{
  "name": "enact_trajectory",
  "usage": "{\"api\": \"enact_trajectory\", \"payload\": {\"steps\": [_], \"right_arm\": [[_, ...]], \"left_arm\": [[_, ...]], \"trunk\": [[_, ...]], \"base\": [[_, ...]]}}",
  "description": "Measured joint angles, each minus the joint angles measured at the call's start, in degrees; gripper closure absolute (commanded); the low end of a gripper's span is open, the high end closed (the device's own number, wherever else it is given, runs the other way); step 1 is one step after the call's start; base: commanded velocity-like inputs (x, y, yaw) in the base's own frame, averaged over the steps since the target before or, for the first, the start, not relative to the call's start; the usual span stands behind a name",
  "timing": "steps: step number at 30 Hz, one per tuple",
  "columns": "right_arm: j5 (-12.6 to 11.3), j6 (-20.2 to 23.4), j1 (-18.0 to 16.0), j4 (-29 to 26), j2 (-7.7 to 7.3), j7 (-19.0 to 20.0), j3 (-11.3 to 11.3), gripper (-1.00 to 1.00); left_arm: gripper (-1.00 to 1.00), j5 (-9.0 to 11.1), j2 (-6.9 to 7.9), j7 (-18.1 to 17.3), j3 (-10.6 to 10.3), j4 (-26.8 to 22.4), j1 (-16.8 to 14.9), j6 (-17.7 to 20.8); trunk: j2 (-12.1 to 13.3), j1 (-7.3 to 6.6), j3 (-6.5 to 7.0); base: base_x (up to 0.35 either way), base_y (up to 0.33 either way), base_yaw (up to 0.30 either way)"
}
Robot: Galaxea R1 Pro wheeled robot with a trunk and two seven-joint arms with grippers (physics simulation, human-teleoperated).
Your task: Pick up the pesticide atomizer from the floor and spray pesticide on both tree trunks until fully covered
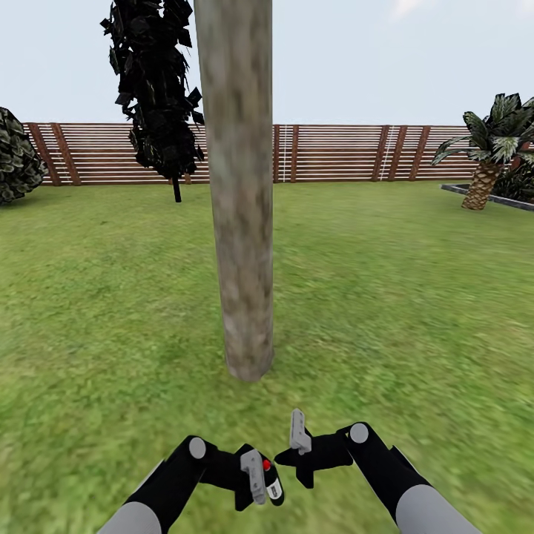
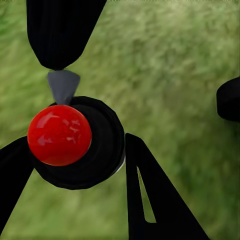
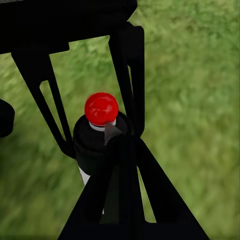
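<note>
One tree's thick, pale mottled trunk (image 1: pixel 241 222) rises from the lawn straight ahead, a short way beyond both grippers. My left gripper (image 1: pixel 264 482) (image 2: pixel 77 142) is shut on the pesticide atomizer (image 1: pixel 271 478) (image 2: pixel 95 150) (image 3: pixel 92 145), a dark bottle with a white label, a red knob on top and a grey spray piece. It is held low over the grass. My right gripper (image 1: pixel 280 456) (image 3: pixel 125 142) is shut on nothing, its tips right beside the bottle's top; I cannot tell whether they touch. The paved floor and the pesticide are out of view.
Green lawn (image 1: pixel 400 297) spreads all round. A thin dark-leaved tree (image 1: pixel 156 89) stands behind the trunk to the left, with a bush (image 1: pixel 15 156) at the far left. A palm (image 1: pixel 489 156) in front of a grey-edged bed is at the right. A brown slat fence (image 1: pixel 334 152) closes the back.
</note>
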Motion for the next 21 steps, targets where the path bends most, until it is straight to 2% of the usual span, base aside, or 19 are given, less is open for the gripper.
{"api": "enact_trajectory", "payload": {"steps": [16, 17, 18, 21], "right_arm": [[0.0, 0.0, 0.0, 0.0, 0.04, 0.0, 0.0, 1.00], [0.0, -0.1, 0.0, 0.0, 0.03, 0.0, 0.0, 1.00], [0.0, -0.1, 0.0, 0.0, 0.03, 0.0, 0.0, 1.00], [0.0, -0.1, 0.0, 0.0, 0.01, 0.0, 0.0, 1.00]], "left_arm": [[1.00, 0.2, -0.81, 0.1, 0.1, -0.2, 0.0, 0.0], [1.00, 0.1, 1.74, -0.4, 0.3, -0.1, 0.1, -0.3], [1.00, -0.4, 5.45, -0.4, 0.3, -0.1, 0.1, -0.2], [1.00, -0.1, 4.59, -0.5, 0.2, -0.1, 0.1, -0.3]], "trunk": [[0.0, 0.00, 0.00], [0.0, 0.00, 0.00], [0.0, 0.00, 0.00], [0.0, 0.00, 0.00]], "base": [[0.000, 0.000, 0.000], [0.000, 0.000, 0.000], [0.000, 0.000, 0.000], [0.000, 0.000, 0.000]]}}
